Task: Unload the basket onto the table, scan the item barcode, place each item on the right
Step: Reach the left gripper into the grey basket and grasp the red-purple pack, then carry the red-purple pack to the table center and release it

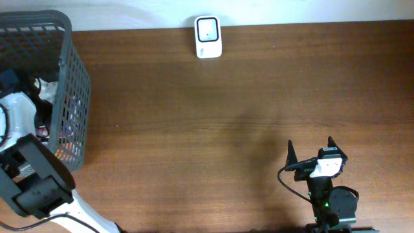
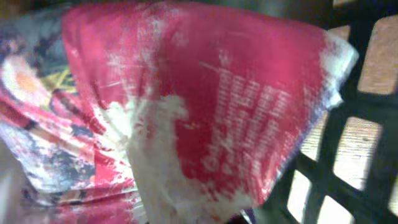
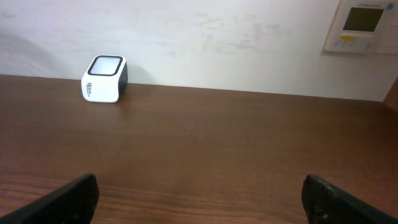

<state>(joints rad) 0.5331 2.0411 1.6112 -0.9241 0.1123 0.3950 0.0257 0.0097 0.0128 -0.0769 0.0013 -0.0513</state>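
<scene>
A red and white crinkled packet (image 2: pixel 236 106) with white print fills the left wrist view, its white crimped end running down to where my left jaws sit. The left fingers themselves are hidden. My left arm (image 1: pixel 19 107) reaches into the dark mesh basket (image 1: pixel 72 71) at the table's left, and the left gripper is shut on the packet there. No barcode shows on it. The white scanner (image 1: pixel 208 37) stands at the table's far edge, also in the right wrist view as the white scanner (image 3: pixel 104 78). My right gripper (image 1: pixel 310 142) rests open and empty near the front edge, far from it.
The basket's mesh wall (image 2: pixel 348 124) stands close behind the packet, with other colourful packets (image 2: pixel 43 124) beside it. Brown tabletop (image 1: pixel 213 129) stretches between basket, scanner and right arm. A wall control panel (image 3: pixel 360 25) hangs beyond the table.
</scene>
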